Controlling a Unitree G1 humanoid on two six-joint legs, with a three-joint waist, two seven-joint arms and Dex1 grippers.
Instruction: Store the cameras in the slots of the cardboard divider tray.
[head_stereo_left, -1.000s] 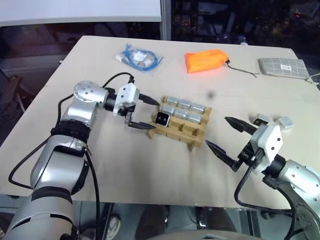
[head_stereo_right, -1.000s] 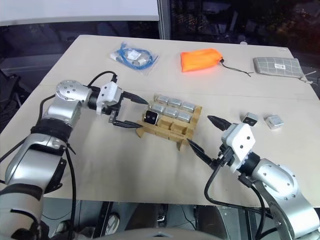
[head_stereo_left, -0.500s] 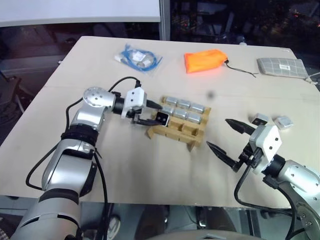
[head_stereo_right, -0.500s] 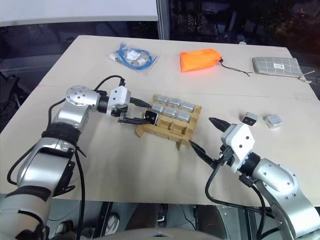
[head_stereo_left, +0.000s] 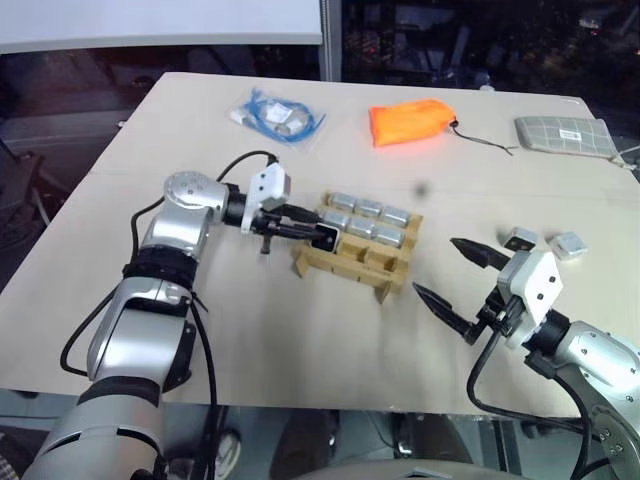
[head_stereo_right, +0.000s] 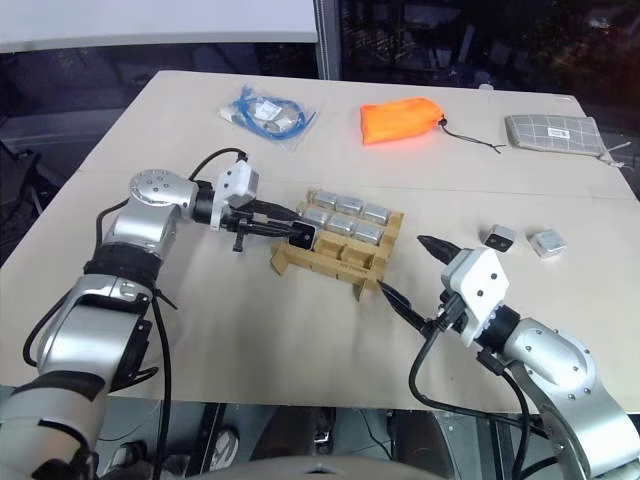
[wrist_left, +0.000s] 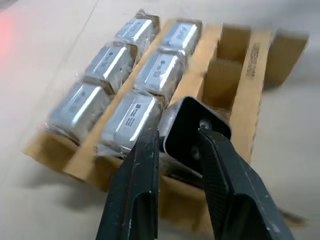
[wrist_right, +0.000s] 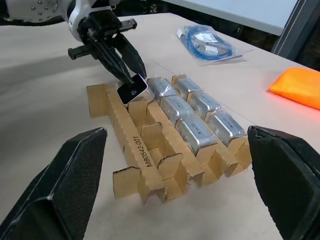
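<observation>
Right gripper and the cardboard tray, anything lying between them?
No, only bare table separates the open right gripper from the cardboard tray, as the head views show.

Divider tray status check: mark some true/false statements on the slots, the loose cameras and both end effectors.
1. The left end effector is shut on a camera at the cardboard divider tray. True.
2. Six cameras already lie in the tray's two far rows. True.
3. The right end effector holds a camera. False: it is open and empty.
4. No cameras remain outside the tray. False: two loose cameras lie on the table near the right arm.
</observation>
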